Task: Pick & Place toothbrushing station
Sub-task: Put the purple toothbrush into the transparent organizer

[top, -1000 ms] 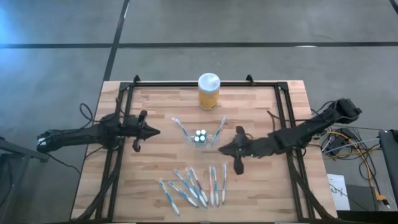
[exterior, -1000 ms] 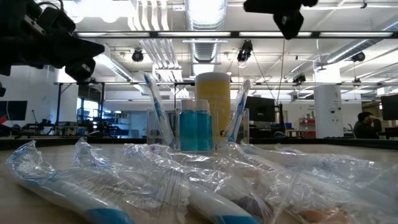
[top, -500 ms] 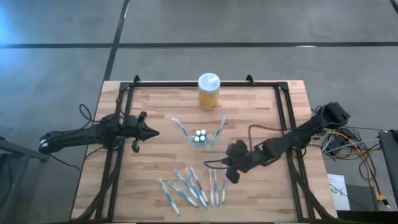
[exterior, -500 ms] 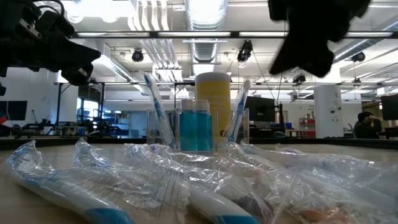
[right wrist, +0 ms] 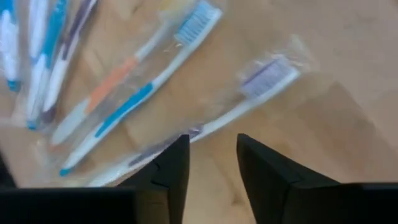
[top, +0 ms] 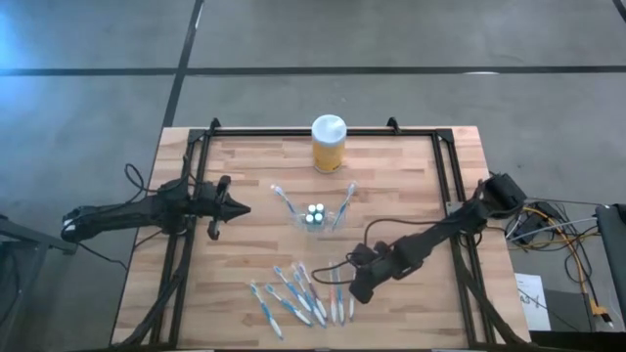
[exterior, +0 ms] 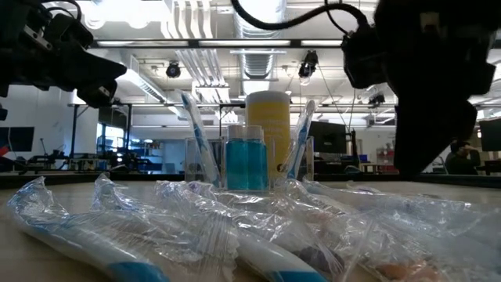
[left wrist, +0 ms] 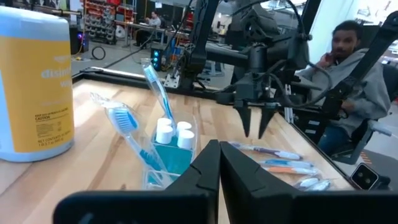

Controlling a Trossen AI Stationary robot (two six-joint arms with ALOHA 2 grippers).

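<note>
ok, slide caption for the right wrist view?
Right gripper, fingers apart, poised over a wrapped toothbrush on the table.

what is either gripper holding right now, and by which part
Nothing is held. The right gripper hangs open over the wrapped toothbrushes, gripping none. The left gripper waits shut and empty beside the clear holder.

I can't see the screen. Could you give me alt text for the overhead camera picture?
Seen from above, the right gripper reaches with open fingers over wrapped toothbrushes at the near edge of a wooden table. Mid-table stands a clear holder with two brushes, a yellow jar behind it; the left gripper waits shut, left of the holder.
</note>
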